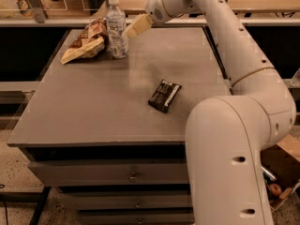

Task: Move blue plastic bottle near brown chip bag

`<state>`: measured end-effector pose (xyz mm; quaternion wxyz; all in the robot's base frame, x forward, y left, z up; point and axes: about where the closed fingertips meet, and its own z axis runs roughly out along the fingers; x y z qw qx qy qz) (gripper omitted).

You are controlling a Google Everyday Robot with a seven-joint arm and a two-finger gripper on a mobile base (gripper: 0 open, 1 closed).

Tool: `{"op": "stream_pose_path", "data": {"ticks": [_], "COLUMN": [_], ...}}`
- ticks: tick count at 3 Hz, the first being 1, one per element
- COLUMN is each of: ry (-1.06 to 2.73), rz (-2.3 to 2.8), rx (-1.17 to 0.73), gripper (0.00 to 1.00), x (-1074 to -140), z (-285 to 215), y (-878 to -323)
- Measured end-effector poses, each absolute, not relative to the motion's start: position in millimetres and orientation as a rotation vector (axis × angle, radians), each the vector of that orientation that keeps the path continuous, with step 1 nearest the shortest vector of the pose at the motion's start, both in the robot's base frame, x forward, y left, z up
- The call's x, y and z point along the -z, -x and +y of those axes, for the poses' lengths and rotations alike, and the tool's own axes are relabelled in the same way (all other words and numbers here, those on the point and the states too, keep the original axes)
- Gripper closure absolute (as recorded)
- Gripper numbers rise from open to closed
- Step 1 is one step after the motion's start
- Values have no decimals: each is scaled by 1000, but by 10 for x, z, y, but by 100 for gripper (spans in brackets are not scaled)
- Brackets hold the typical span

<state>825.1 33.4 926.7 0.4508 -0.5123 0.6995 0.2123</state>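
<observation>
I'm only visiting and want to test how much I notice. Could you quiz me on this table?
1. Fill in: the black wrapper lies ___ the table's front edge than the brown chip bag does.
2. True or false: the blue plastic bottle lies on its side.
3. The gripper is: A) over the wrapper B) beside the bottle, on its right as the camera sees it C) on the chip bag.
Key: 1 nearer; 2 false, it stands upright; 3 B.
</observation>
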Motion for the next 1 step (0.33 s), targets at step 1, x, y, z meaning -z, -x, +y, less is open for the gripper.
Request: {"op": "stream_pose_path", "data": {"ticks": [1], "ry": [1264], "rz": [1729], "rx": [-523], "gripper": [0], "x": [-9268], "z": [315], "y": [-8251]}}
